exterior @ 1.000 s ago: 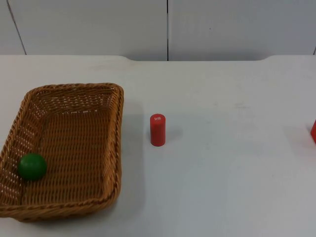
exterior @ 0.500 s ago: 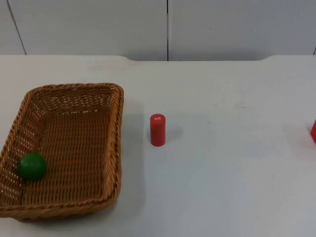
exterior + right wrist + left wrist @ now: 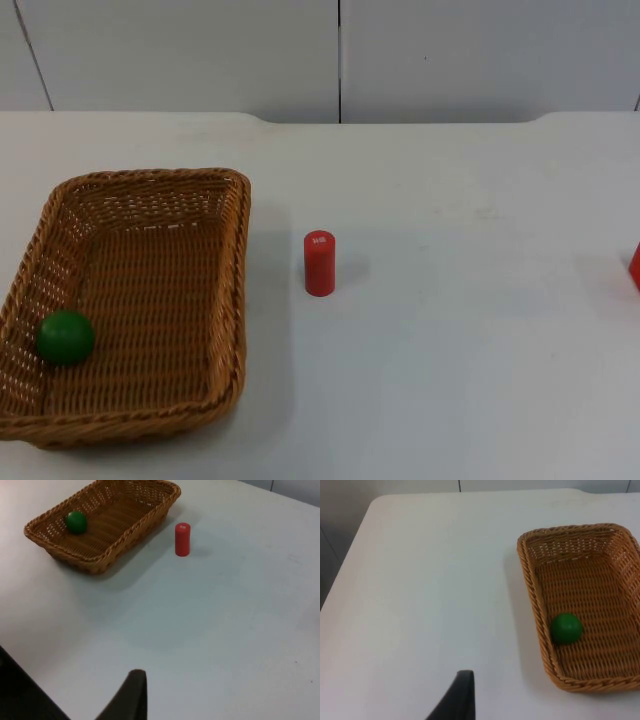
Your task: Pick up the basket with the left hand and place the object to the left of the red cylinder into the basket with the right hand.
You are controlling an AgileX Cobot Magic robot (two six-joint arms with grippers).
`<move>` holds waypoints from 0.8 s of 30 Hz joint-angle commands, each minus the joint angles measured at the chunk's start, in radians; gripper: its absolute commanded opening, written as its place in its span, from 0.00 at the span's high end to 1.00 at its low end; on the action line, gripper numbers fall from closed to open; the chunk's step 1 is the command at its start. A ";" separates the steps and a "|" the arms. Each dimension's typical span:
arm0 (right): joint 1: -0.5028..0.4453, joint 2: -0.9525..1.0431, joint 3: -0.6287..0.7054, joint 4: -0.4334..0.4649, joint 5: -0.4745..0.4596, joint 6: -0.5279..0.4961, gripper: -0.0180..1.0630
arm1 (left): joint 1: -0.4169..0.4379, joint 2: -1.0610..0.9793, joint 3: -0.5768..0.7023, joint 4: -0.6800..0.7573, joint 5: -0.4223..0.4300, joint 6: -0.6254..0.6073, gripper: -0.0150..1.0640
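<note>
A brown wicker basket (image 3: 245,250) stands on the white table at the left. Inside it, near its front left corner, lies a green ball (image 3: 66,337). A red cylinder (image 3: 319,263) stands upright just right of the basket. My left gripper (image 3: 462,695) hangs above bare table, apart from the basket (image 3: 532,595) and the ball (image 3: 566,628). My right gripper (image 3: 132,695) is high over the table, far from the cylinder (image 3: 182,539), the basket (image 3: 100,562) and the ball (image 3: 76,522). Neither gripper touches anything.
A red object (image 3: 635,265) is cut off by the right edge of the top view. The grey partition wall (image 3: 340,55) closes off the back of the table. White table top stretches between the cylinder and that red object.
</note>
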 commanded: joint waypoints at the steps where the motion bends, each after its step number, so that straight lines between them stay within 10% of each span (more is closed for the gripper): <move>1: -0.002 -0.002 0.006 0.006 -0.014 0.010 0.01 | -0.004 -0.004 0.005 -0.014 0.001 0.002 0.01; 12: -0.077 -0.002 0.006 0.006 -0.016 0.010 0.01 | -0.004 -0.004 0.005 -0.014 0.001 0.002 0.01; 24: -0.466 -0.002 0.006 0.006 -0.016 0.010 0.01 | -0.004 -0.004 0.005 -0.014 0.001 0.002 0.01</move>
